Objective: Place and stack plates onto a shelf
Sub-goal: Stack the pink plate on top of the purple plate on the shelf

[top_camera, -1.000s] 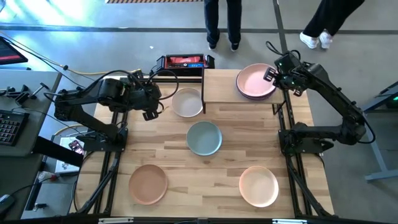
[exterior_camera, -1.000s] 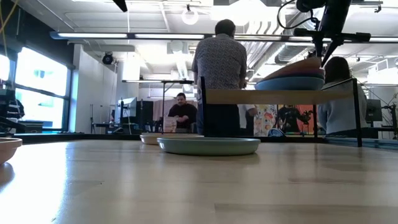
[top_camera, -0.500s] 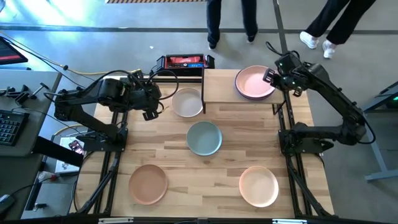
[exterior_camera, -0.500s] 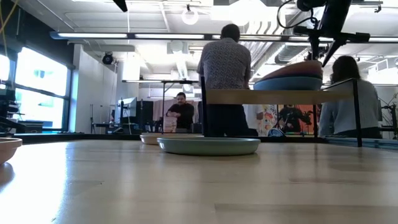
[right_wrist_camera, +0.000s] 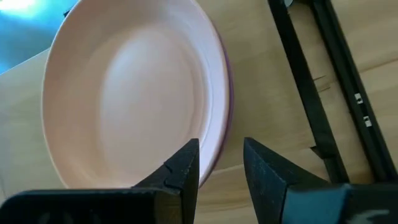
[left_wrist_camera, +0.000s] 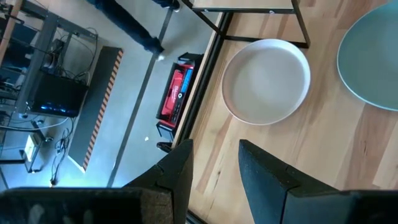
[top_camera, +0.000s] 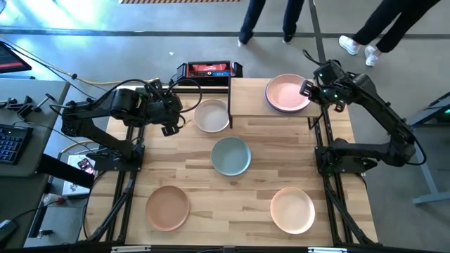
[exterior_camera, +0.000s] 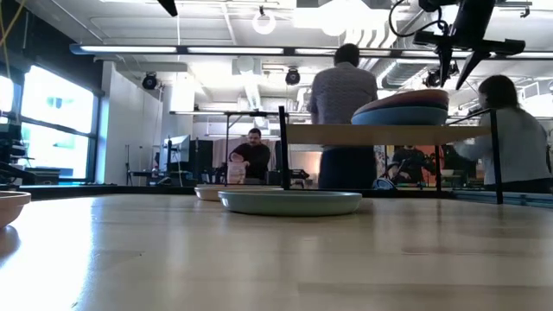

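A pink plate [top_camera: 287,93] lies on top of a stack on the right half of the shelf [top_camera: 246,98], with a purple rim [right_wrist_camera: 227,99] showing under it. In the low view the stack [exterior_camera: 402,108] sits level on the shelf board. My right gripper [top_camera: 307,88] is open just above the pink plate's right rim [right_wrist_camera: 211,134], its fingers on either side of the rim line. Over the table's far left, my left gripper [top_camera: 171,125] waits open beside a beige plate [top_camera: 211,116]. A sage plate [top_camera: 230,155], a tan plate [top_camera: 167,207] and a peach plate [top_camera: 292,209] lie flat on the table.
The shelf's left half is bare wood. A red and black box [top_camera: 208,69] sits beyond the table's far edge. People stand and walk behind the table [exterior_camera: 344,121]. The shelf's black legs [right_wrist_camera: 311,81] stand close to my right gripper.
My right gripper has opened and let go of the pink plate's right rim. The plate, tilted with its right side raised a second ago, now lies flat on the stack. The people behind the table have walked toward the right.
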{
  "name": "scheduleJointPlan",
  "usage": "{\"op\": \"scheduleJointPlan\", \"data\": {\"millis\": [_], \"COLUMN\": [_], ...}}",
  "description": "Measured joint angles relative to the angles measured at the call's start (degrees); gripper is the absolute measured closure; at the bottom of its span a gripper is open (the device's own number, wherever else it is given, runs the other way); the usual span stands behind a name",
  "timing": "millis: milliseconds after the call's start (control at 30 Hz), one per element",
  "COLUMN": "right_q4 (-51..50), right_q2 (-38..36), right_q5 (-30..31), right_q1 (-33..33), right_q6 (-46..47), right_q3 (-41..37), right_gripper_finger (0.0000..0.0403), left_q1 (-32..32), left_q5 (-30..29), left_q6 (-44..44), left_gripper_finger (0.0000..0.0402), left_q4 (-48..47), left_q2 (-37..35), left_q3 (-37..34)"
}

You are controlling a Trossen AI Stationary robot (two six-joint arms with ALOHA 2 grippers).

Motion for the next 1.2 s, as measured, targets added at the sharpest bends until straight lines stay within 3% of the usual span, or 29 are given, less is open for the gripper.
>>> {"op": "scheduleJointPlan", "data": {"millis": [867, 1200], "right_q4": [-3.1, -4.8], "right_q2": [6.9, 6.9], "right_q5": [3.4, 5.9], "right_q1": [0.0, -3.4], "right_q6": [-3.0, -3.6], "right_q3": [0.0, 0.0], "right_gripper_finger": [0.03, 0.03], "left_q1": [0.0, 0.0], "left_q5": [0.0, 0.0], "left_q6": [0.0, 0.0], "left_gripper_finger": [0.0286, 0.0286], "left_q4": [0.7, 0.7], "left_q2": [0.0, 0.0], "left_q3": [0.0, 0.0]}}
